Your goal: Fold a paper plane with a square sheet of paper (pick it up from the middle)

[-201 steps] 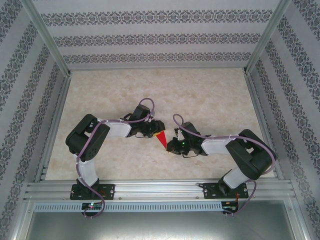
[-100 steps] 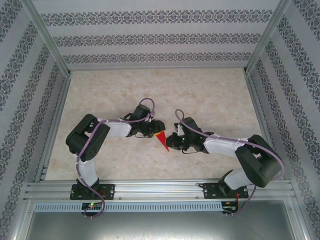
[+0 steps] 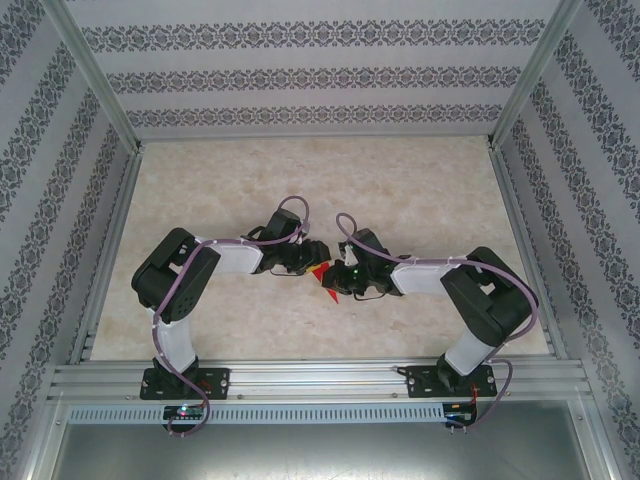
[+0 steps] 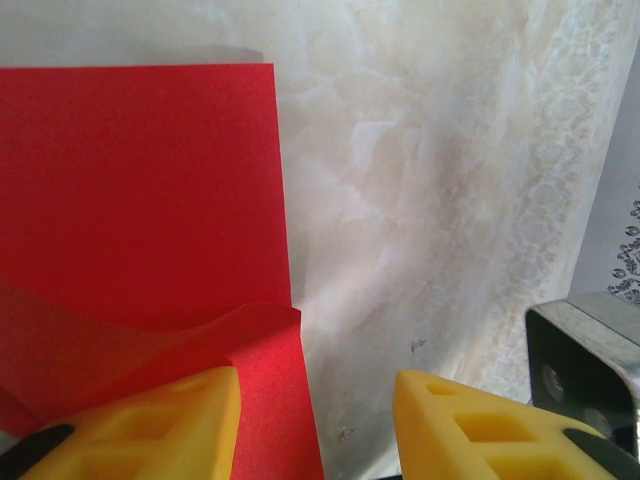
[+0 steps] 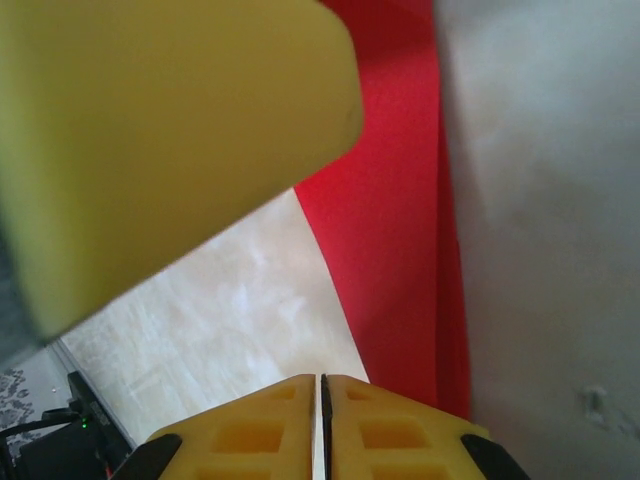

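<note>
Overhead: partly folded red sheet [image 3: 322, 274] lies mid-table [image 3: 420, 190], between left gripper [image 3: 303, 262] and right gripper [image 3: 340, 278], both close on it.

Left wrist: jaws apart, nothing clamped. One yellow finger [image 4: 150, 420] sits over a folded flap; contact unclear.

Right wrist: jaws closed together, empty, sheet just ahead.

Judgement: light, limp, slippery, creases readily. Pinch at a folded edge. No writing or labels legible.

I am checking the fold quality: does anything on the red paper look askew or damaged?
Slightly. In the left wrist view, the lower flap of the red paper, by the left gripper, juts a little past the straight right edge of the layer above it and looks lifted. No tear is visible.
</note>
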{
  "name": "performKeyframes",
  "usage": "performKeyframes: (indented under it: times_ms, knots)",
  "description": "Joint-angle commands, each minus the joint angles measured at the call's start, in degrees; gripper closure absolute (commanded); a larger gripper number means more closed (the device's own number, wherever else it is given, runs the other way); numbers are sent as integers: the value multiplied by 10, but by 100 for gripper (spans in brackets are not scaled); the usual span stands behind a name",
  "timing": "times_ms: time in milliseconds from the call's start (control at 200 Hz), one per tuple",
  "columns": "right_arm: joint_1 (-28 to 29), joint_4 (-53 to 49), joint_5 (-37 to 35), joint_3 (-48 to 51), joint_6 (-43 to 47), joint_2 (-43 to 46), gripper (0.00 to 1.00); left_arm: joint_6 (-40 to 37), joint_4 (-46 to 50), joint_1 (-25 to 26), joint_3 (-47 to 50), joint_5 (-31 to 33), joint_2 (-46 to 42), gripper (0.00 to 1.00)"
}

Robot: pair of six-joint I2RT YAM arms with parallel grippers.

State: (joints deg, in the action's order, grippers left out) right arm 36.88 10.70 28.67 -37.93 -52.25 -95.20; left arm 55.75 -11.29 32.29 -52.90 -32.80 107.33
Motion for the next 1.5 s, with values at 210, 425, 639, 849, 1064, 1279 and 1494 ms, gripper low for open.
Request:
performKeyframes:
  times_ms: [210, 425, 639, 849, 1064, 1279, 1494]
  knots:
    - [-1, 16, -22, 44, -4, -41, 88, -13, 38, 4, 3, 14, 21, 54]
    - [1, 24, 2, 37, -5, 24, 88, -13, 40, 5, 2, 15, 22, 54]
    - [-4, 8, -15, 60, 5, 61, 88, -12, 38, 4, 1, 14, 23, 54]
    - [-5, 27, -19, 99, -12, 18, 89, -12, 39, 4, 3, 14, 23, 54]
    - [-3, 1, -11, 93, -3, 78, 88, -12, 41, 4, 2, 16, 22, 54]
    - [1, -22, -3, 102, 9, 120, 88, -11, 41, 4, 1, 15, 24, 54]
    - [1, -38, -25, 114, 8, 94, 88, -13, 41, 5, 1, 13, 24, 54]
